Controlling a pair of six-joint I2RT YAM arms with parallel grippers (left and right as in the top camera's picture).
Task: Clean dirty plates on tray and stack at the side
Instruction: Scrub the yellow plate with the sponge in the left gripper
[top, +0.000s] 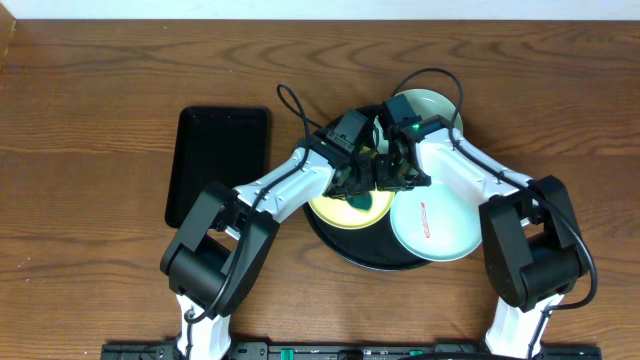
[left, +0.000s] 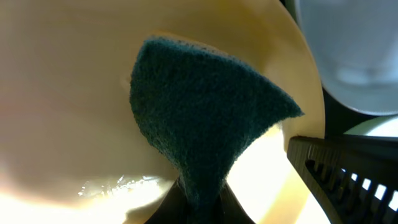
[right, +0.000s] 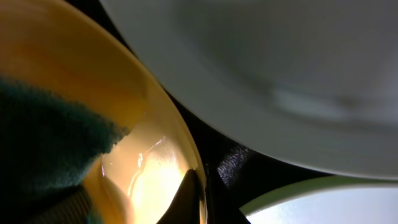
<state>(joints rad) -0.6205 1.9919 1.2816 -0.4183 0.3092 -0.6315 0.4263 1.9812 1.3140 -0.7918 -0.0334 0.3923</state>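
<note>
We have the left gripper (top: 352, 172) pressed together on a dark green scouring pad (left: 199, 112), pinching it by one corner so that the rest fans out ahead of the fingers and lies against the inside of the yellow plate (top: 335, 208). That plate sits on the left part of the round black tray (top: 345, 252), on the side nearer our left arm. The right gripper (right: 198, 200) is also closed, and from its wrist view it seems to nip the yellow plate's rim on the edge facing the tray's middle, which we judge steadies the plate. The wipe turns on this: the pad's wide edge points away from the left pincer, across the plate's floor, so a stroke should run along that line without dragging the plate out of the right pinch. Two mint plates share the tray, one at the far side (top: 425, 103) and one red-streaked (top: 440, 225) on the right. A rectangular tray (top: 215, 165) lies well apart to the left.
</note>
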